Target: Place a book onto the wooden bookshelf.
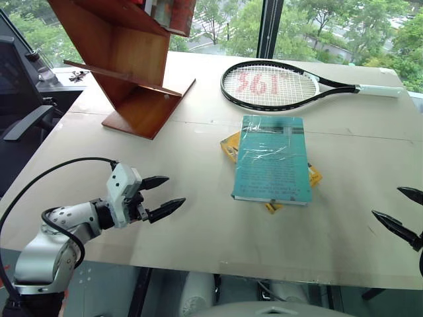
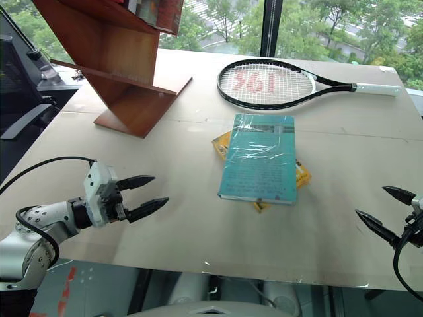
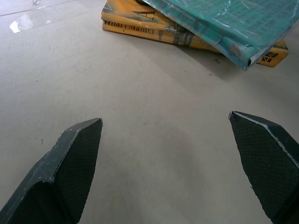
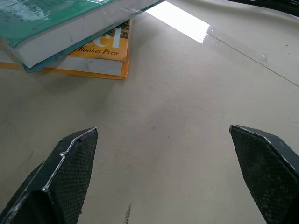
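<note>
— Windows behind, green trees outside; pale desk (image 1: 198,224) in front. What lies on it?

— Teal book (image 1: 272,158) flat near the middle, resting on a smaller yellow book (image 1: 230,145) that pokes out at three corners. Tennis racket (image 1: 277,87) beyond them, toward the glass.

— Bookshelf?

— Reddish wooden bookshelf (image 1: 129,59) stands at the far left of the desk, slanted boards, well apart from the teal book.

— Pincers?

— Left pincer (image 1: 162,196) hovers over bare desk at the near left, fingers spread, pinching nothing, aimed toward the books. Right pincer (image 2: 386,210) at the near right edge, fingers likewise spread and empty. Neither touches the teal book.
</note>
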Controlling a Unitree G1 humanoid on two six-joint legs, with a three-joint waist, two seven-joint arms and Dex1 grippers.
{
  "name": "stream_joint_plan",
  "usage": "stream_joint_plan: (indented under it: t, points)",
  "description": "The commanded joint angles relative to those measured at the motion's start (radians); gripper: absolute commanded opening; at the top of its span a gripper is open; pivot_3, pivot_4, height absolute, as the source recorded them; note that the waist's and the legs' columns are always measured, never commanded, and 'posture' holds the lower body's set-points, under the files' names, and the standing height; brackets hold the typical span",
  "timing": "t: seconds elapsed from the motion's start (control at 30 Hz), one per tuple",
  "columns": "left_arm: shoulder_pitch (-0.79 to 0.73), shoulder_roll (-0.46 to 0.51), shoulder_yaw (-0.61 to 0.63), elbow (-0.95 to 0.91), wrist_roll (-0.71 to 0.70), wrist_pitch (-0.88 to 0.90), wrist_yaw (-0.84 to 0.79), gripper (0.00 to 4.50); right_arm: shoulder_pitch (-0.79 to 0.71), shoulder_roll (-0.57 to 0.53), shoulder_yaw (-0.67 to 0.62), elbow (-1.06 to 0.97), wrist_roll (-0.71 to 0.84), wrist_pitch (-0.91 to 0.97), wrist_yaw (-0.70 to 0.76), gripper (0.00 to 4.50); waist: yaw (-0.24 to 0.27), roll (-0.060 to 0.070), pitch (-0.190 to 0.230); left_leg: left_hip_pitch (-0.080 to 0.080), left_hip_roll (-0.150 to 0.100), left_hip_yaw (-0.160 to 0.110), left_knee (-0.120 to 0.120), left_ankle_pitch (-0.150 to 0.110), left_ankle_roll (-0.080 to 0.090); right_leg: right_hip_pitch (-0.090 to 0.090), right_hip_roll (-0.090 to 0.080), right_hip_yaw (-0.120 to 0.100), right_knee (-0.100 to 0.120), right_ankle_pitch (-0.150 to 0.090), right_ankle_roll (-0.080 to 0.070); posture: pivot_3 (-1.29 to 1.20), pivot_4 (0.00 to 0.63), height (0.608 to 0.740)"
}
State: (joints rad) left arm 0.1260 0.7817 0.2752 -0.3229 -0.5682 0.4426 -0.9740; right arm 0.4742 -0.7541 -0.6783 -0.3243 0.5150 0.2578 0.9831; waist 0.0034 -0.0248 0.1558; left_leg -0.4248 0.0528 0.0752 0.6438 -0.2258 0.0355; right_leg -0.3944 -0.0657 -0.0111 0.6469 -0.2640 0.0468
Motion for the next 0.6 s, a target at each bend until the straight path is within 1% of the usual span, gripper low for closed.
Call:
stream_joint_plan:
  t: [0.03, 0.1, 0.13, 0.17, 0.2, 0.3, 0.33, 0.37, 0.4, 0.43, 0.5, 0.53, 0.6]
  points:
    - [-0.042, -0.002, 0.027, -0.016, -0.026, -0.016, -0.002, 4.48, -0.064, 0.006, 0.012, -0.089, -0.016, 0.055, -0.122, 4.50, 0.002, 0.000, 0.000, 0.000, 0.000, 0.000, 0.000, 0.000, 0.000, 0.000, 0.000, 0.000, 0.000, 0.000, 0.000, 0.00, 0.150, 0.739]
    - [-0.086, -0.003, 0.029, -0.041, -0.064, -0.024, -0.026, 4.48, -0.186, -0.004, 0.115, -0.210, -0.007, 0.208, -0.280, 4.50, -0.004, 0.000, 0.000, 0.001, 0.001, 0.000, 0.001, 0.000, 0.000, 0.000, 0.001, 0.001, 0.001, 0.000, 0.000, 0.00, 0.150, 0.739]
    - [-0.094, -0.004, 0.031, -0.053, -0.075, -0.034, -0.042, 4.48, -0.240, -0.008, 0.156, -0.235, 0.016, 0.274, -0.318, 4.50, -0.008, 0.000, 0.000, 0.001, 0.002, 0.000, 0.002, 0.000, 0.000, 0.000, 0.001, 0.001, 0.001, 0.001, -0.001, 0.00, 0.150, 0.739]
    - [-0.096, -0.006, 0.032, -0.065, -0.082, -0.043, -0.054, 4.50, -0.297, 0.002, 0.189, -0.238, 0.013, 0.324, -0.368, 4.24, -0.011, 0.000, 0.000, 0.001, 0.003, 0.000, 0.003, 0.000, 0.000, 0.000, 0.001, 0.001, 0.003, 0.002, -0.001, 0.00, 0.150, 0.739]
    - [-0.096, -0.006, 0.034, -0.076, -0.091, -0.046, -0.064, 4.50, -0.351, 0.015, 0.216, -0.240, 0.020, 0.380, -0.414, 3.95, -0.014, 0.000, 0.000, 0.002, 0.003, 0.000, 0.003, 0.000, 0.000, 0.000, 0.001, 0.001, 0.004, 0.002, -0.002, 0.00, 0.150, 0.739]
    - [-0.079, 0.002, 0.044, -0.113, -0.104, -0.075, -0.105, 4.50, -0.515, 0.042, 0.329, -0.221, 0.010, 0.509, -0.520, 2.77, -0.013, 0.000, 0.000, 0.002, 0.002, 0.001, 0.003, 0.000, 0.000, 0.000, 0.001, 0.001, 0.004, 0.001, -0.002, 0.00, 0.150, 0.739]
    - [-0.070, 0.006, 0.052, -0.128, -0.115, -0.077, -0.118, 4.50, -0.576, 0.046, 0.394, -0.197, -0.024, 0.532, -0.539, 2.60, -0.004, 0.000, 0.000, 0.001, 0.002, 0.001, 0.003, 0.000, 0.000, 0.000, 0.002, 0.001, 0.004, 0.001, -0.002, 0.00, 0.150, 0.739]
    - [-0.061, 0.010, 0.058, -0.138, -0.119, -0.080, -0.129, 4.50, -0.629, 0.050, 0.451, -0.171, -0.055, 0.555, -0.561, 2.43, -0.009, 0.001, 0.000, -0.003, 0.001, -0.001, 0.003, 0.000, 0.000, -0.003, 0.002, 0.000, 0.004, 0.002, 0.000, 0.00, 0.150, 0.739]
    - [-0.052, 0.013, 0.063, -0.146, -0.122, -0.081, -0.134, 4.50, -0.675, 0.049, 0.512, -0.145, -0.085, 0.575, -0.569, 2.08, -0.014, 0.000, 0.000, -0.006, 0.001, 0.000, 0.005, 0.000, -0.001, -0.005, 0.003, 0.000, 0.004, 0.003, 0.002, 0.00, 0.150, 0.739]
    - [-0.044, 0.014, 0.067, -0.153, -0.125, -0.080, -0.135, 4.50, -0.711, 0.046, 0.563, -0.124, -0.110, 0.584, -0.569, 1.49, -0.015, 0.001, 0.000, -0.007, 0.001, 0.000, 0.005, 0.000, 0.000, -0.006, 0.003, 0.001, 0.004, 0.003, 0.002, 0.00, 0.150, 0.739]
    - [-0.029, 0.012, 0.076, -0.161, -0.126, -0.077, -0.129, 4.50, -0.772, 0.060, 0.634, -0.076, -0.144, 0.601, -0.578, 0.62, -0.014, 0.000, 0.000, -0.006, 0.001, 0.000, 0.005, 0.000, 0.000, -0.006, 0.003, 0.001, 0.004, 0.003, 0.002, 0.00, 0.150, 0.739]
    - [-0.017, 0.010, 0.078, -0.163, -0.121, -0.079, -0.128, 4.50, -0.795, 0.060, 0.683, -0.054, -0.169, 0.599, -0.570, 0.11, -0.012, 0.001, 0.000, -0.006, 0.001, 0.000, 0.005, 0.000, 0.000, -0.006, 0.003, 0.000, 0.005, 0.003, 0.002, 0.00, 0.150, 0.739]
    - [0.002, 0.008, 0.079, -0.166, -0.109, -0.086, -0.125, 4.50, -0.839, 0.082, 0.769, -0.015, -0.212, 0.585, -0.560, 0.04, -0.012, 0.001, 0.000, -0.006, 0.001, 0.000, 0.005, 0.000, 0.000, -0.006, 0.004, 0.000, 0.006, 0.003, 0.002, 0.00, 0.150, 0.739]
